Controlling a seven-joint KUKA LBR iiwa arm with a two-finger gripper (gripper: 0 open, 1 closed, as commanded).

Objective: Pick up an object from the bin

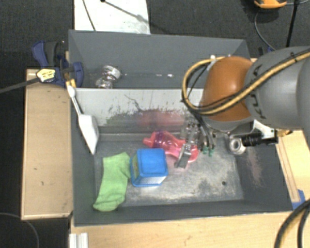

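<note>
hidden: the orange cover [225, 89] and the grey arm [284, 87] mask the back-right part of the bin [160, 50]. Black-and-yellow cables [196, 94] loop across the wrist too.
gripper: the gripper [185, 155] is low in the bin, a little right of centre, right at the right end of the pink plastic thing [164, 141].
grip state: cannot tell whether it is released or clenched (its lower end reads as a dark blur against the pink). Can't confirm anything is grasped.
pink thing, place: middle of the bin floor, just behind the blue box [151, 165], close to the back wall.
pink thing, axis: long axis runs roughly left-right, dipping a little toward the near side at its right end. The left end is free and rounded, and the right end is covered by the gripper. Its exact shape is hard to make out, lumpy and glossy.
blue box: just left of the gripper, near side of the pink thing, looks to be touching it or nearly so.
green cloth [113, 182]: limp strip at front-left, long axis front to back, its upper end against the blue box.
white scraper [86, 125]: leans on the left wall, blade end down.
clear glass piece [107, 76]: back-left corner, well apart from the gripper, outline unclear.
</note>
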